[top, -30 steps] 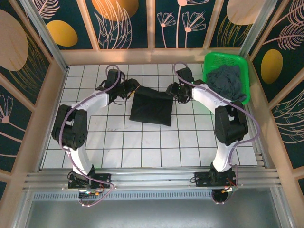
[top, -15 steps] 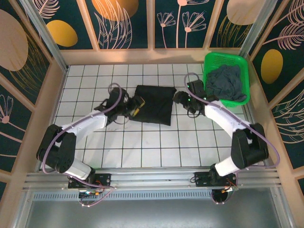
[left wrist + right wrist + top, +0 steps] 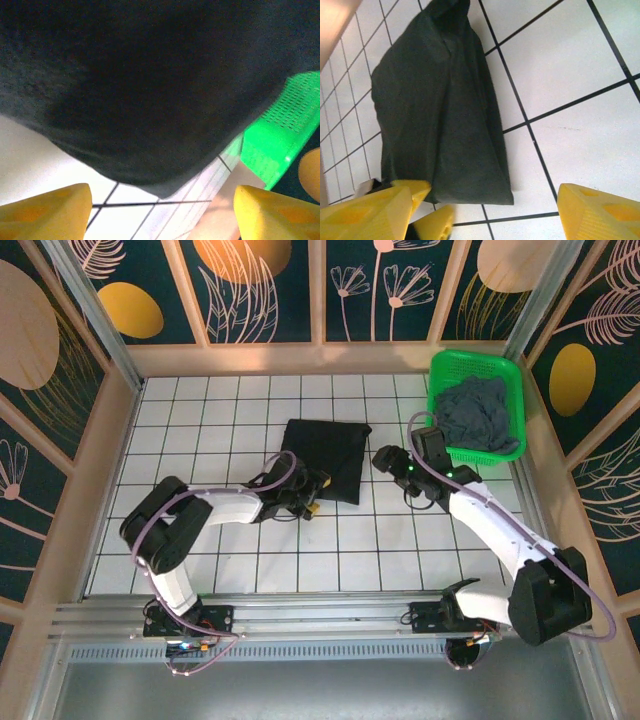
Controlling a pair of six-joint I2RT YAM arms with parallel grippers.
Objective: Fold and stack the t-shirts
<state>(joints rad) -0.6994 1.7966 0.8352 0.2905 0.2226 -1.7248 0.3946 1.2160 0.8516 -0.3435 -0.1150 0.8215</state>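
left gripper [image 3: 308,502]: spread wide, nothing held, at near edge of black t-shirt [image 3: 322,460]
right gripper [image 3: 384,457]: wide too (empty), beside it
black t-shirt: folded on table [image 3: 200,420]
grey-blue t-shirt [image 3: 478,418]: bunched in green basket [image 3: 474,360]

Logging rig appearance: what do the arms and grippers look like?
The left arm and right arm both have white curved links, black joint housings and a thin purple cable looping alongside. The left gripper and right gripper carry blunt yellow wedge-shaped fingers.
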